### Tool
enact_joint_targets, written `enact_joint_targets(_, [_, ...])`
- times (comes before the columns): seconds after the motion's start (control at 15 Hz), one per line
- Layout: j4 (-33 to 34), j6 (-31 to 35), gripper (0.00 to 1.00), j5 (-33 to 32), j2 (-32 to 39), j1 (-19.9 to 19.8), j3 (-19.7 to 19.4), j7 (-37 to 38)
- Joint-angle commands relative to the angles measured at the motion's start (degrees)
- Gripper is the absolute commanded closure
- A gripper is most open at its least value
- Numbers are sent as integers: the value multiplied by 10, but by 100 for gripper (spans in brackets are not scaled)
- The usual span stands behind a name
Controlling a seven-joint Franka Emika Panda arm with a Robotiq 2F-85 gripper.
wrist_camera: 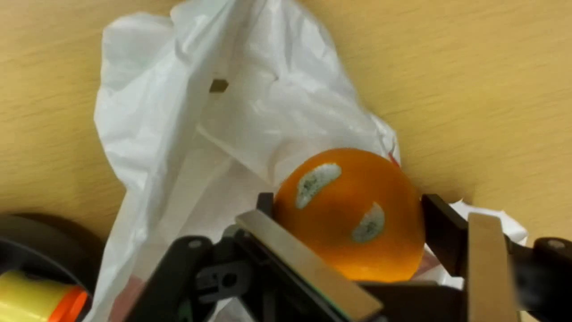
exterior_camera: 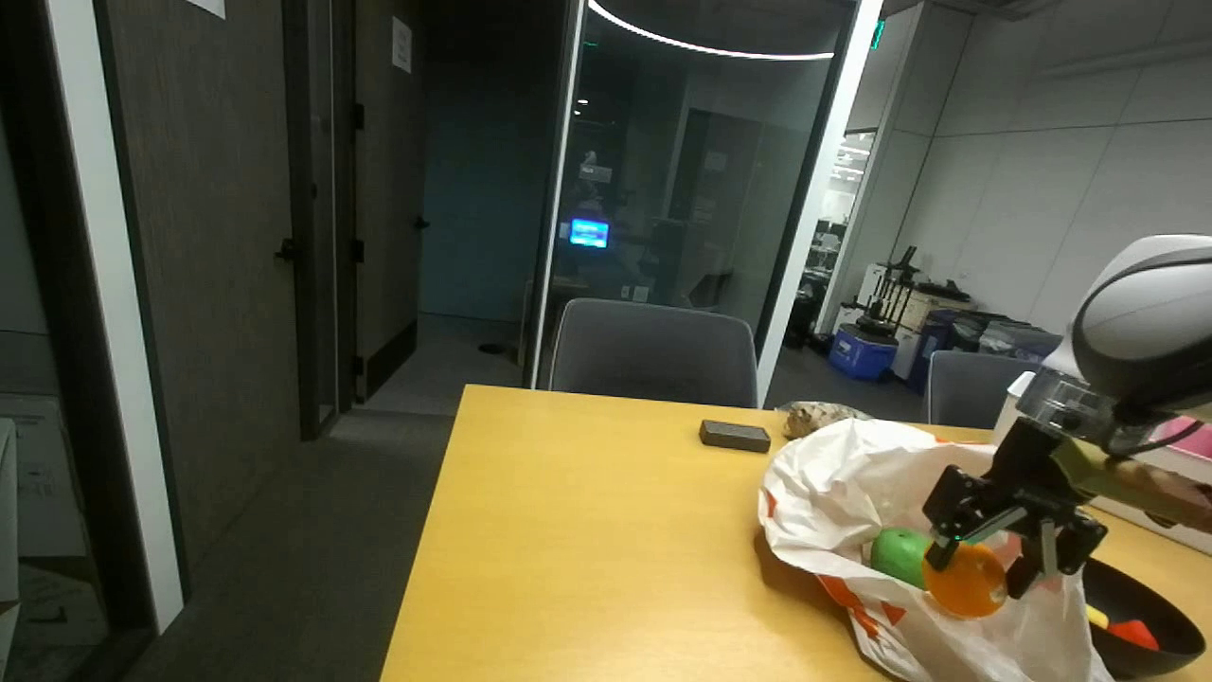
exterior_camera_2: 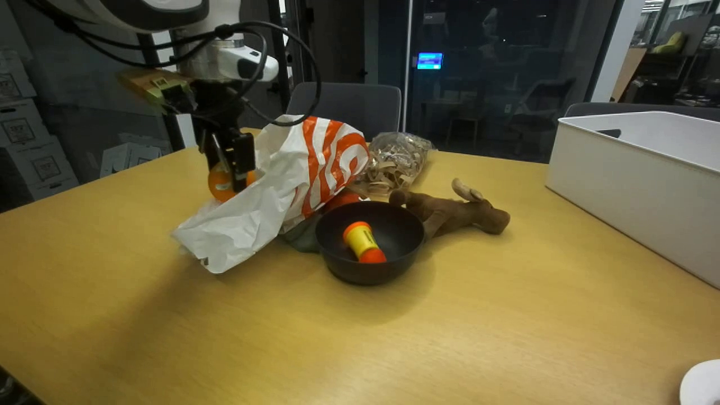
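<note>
My gripper (exterior_camera: 980, 565) is clamped on the orange ball (wrist_camera: 348, 214), at the mouth of the white bag (wrist_camera: 290, 98). I judge that slow movement and even pressure are best here, so that the bag does not catch on the fingers (wrist_camera: 442, 235).

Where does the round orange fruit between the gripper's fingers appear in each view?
In an exterior view: the round orange fruit, lower right.
In an exterior view: the fruit, left of centre, near mid-height.
In the wrist view: the fruit, below and right of centre.
Shared landmark: crumpled white plastic bag.
</note>
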Motion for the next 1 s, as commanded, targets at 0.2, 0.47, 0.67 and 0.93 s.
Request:
enact_joint_targets(0.2, [28,127,44,-58,21,-29,26,110])
enact_joint_targets(0.47, [48,148,44,-165,59,-51,39,210])
enact_joint_targets(0.67, [59,160,44,-233,81,-55,38,284])
enact_joint_targets(0.93, [73,178,5,-294,101,-49,26,371])
